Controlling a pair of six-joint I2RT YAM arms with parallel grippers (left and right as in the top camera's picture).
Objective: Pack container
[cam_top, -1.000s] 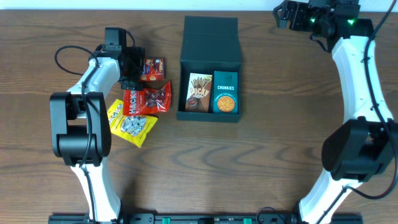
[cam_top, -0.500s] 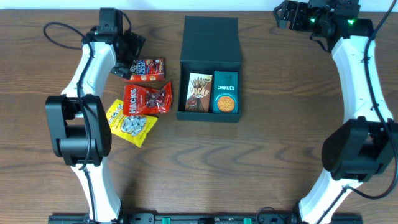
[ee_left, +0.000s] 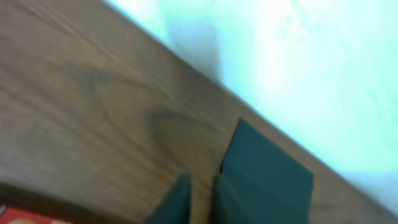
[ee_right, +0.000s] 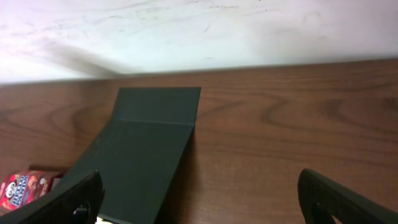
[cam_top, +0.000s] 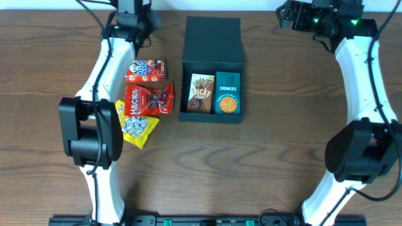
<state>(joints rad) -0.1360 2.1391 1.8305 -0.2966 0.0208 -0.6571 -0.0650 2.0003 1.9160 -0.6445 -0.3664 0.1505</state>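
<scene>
The left arm [cam_top: 107,69] stands at the near left of the tabletop [cam_top: 282,144]; its long link runs away from the base and slightly inward, past the loose snacks, to the far edge; the left hand [cam_top: 134,14] sits there at the back, its fingers pressed together; its own wrist view is blurred and shows wood grain, the pale wall, part of the container's dark lid and a bit of red packaging. The right arm [cam_top: 364,75] rises from the near right corner and bends inward at the top, so the right hand [ee_right: 199,186] hangs at the far right edge, pointing toward the middle; its fingers [ee_right: 81,196] are spread wide, one at each lower corner of the wrist view, with the container's dark lid and bare wood between them.

The container [cam_top: 213,41] lies in the middle of the tabletop, well apart from both hands, open, its flap lid thrown back toward the far edge; inside, a Pocky box [cam_top: 201,93] and a Chunkies carton [cam_top: 227,93] lie side by side, the Pocky on the left. Just left of the container lie a red and white snack box [cam_top: 146,70], a red bag [cam_top: 148,98] nearer the arm's base, and a yellow bag [cam_top: 133,125] nearest of all, partly under the arm.
</scene>
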